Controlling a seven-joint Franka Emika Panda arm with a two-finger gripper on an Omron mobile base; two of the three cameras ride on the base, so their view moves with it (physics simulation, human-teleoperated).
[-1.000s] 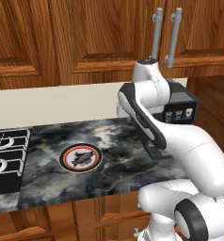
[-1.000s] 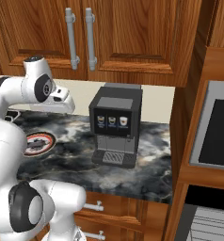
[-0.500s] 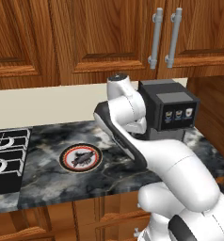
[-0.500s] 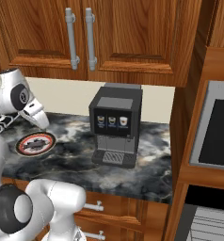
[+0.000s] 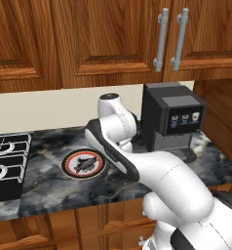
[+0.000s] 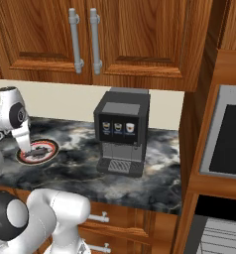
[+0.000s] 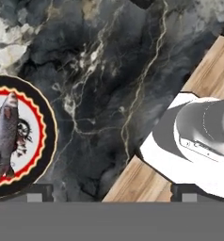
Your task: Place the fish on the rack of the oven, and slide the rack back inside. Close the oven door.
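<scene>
The fish (image 5: pixel 85 163) is small and dark and lies on a round black-rimmed plate (image 5: pixel 67 169) on the marble counter. From the right the fish (image 6: pixel 35 153) sits just beside my gripper. In the hand view the fish (image 7: pixel 5 136) lies lengthwise on the plate (image 7: pixel 47 127) at the left edge. My gripper (image 7: pixel 111 192) hangs over bare marble beside the plate, open, its fingertips (image 7: pixel 38 190) wide apart with nothing between them. A dark strip of the oven (image 6: pixel 224 209) peeks in at the lower right. Its rack and oven door are partly in view.
A black coffee machine (image 5: pixel 172 122) stands on the counter just right of my arm, also seen from the right (image 6: pixel 122 130). Stove burners (image 5: pixel 6 158) lie at the counter's left end. A silver-framed black appliance (image 6: pixel 230 134) is set in the tall cabinet at right.
My arm has swung left from in front of the coffee machine to right beside the plate. The fish and plate have not moved. The gripper has stayed open.
</scene>
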